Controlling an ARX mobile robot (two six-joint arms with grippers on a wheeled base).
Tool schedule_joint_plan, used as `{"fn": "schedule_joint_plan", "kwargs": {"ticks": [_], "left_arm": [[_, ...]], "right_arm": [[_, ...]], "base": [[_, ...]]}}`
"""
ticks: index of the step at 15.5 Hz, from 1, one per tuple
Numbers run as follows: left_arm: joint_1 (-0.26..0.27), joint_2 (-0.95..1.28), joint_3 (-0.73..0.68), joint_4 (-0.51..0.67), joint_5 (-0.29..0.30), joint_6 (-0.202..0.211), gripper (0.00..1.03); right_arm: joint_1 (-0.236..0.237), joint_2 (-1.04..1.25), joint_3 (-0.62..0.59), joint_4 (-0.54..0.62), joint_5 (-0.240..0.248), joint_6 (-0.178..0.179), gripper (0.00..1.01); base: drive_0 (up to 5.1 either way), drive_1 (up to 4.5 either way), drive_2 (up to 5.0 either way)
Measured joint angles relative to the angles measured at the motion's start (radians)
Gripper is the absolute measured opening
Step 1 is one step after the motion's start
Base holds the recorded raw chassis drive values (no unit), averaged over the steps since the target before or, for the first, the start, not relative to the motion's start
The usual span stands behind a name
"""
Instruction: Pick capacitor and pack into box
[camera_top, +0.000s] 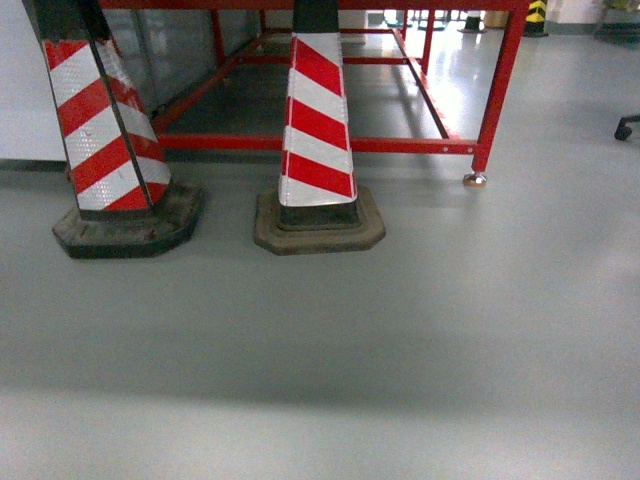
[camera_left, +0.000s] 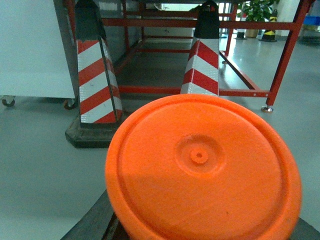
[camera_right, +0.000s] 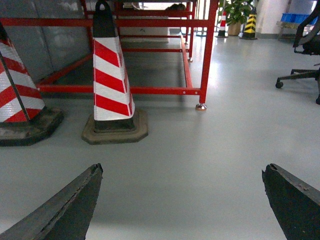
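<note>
The capacitor appears in the left wrist view, the pale pink plastic box in none; the robot faces bare grey floor, so the step in hand is judged to be carrying the capacitor to the box.

Landmark: the right-hand red-and-white striped traffic cone on its octagonal rubber base (camera_top: 318, 130). To its left stands a second striped cone on a darker base (camera_top: 105, 125). Behind both runs a red-painted steel frame (camera_top: 320, 144), its levelling foot to the landmark's right.

Left gripper: the capacitor, an orange round plastic disc (camera_left: 202, 167), fills the left wrist view in front of the cone. The gripper is clenched on the disc.

Right gripper (camera_right: 182, 200): dark fingers spread wide, released, nothing between them, floor beneath.

To do this well, the base should turn until the box is in sight, arms held tucked clear of the cones and frame.

Only the right wrist and head views show a black office chair (camera_right: 305, 55) far right of the landmark; only the left wrist view shows the disc, while a white wheeled cabinet (camera_left: 30, 50) shows there and in the head view.
</note>
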Motion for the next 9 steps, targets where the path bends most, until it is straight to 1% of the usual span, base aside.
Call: {"fn": "schedule_joint_plan", "kwargs": {"ticks": [9], "left_arm": [[0.000,0.000,0.000,-0.002,0.001,0.000,0.44]], "right_arm": [[0.000,0.000,0.000,-0.001,0.002,0.000,0.98]], "base": [[-4.9,2.42,2.4]]}}
